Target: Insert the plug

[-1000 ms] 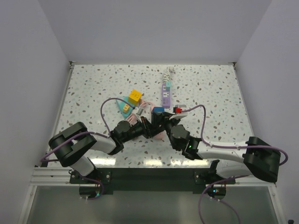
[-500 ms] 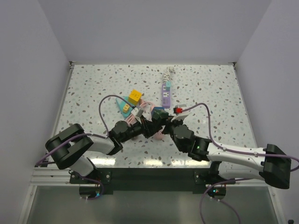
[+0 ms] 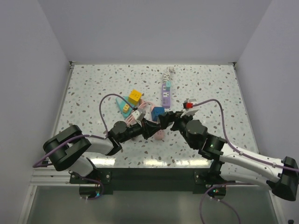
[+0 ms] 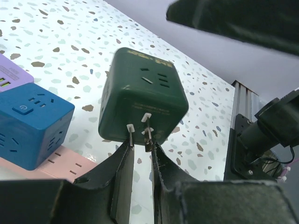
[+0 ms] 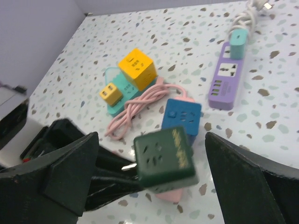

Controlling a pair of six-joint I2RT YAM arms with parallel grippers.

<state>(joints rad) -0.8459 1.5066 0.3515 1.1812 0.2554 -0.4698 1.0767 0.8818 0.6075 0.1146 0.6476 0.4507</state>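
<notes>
Handover, mid-air

Your left gripper (image 4: 140, 154) is clenched on the metal prongs of the green cube plug (image 4: 142, 95), holding it up just beside the blue cube socket (image 5: 182, 114). Your right gripper (image 5: 152, 135) is spread wide on either side, touching nothing. Close squarely on two flat faces first. The prongs point back at the left gripper, away from the purple power strip (image 5: 225, 77). The cube has no long axis.

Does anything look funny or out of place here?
Yes. The green cube is up in the air and tilted, pinched only by its metal prongs in the left gripper. The pink cord also lies in a messy loop beside the blue cube.
</notes>
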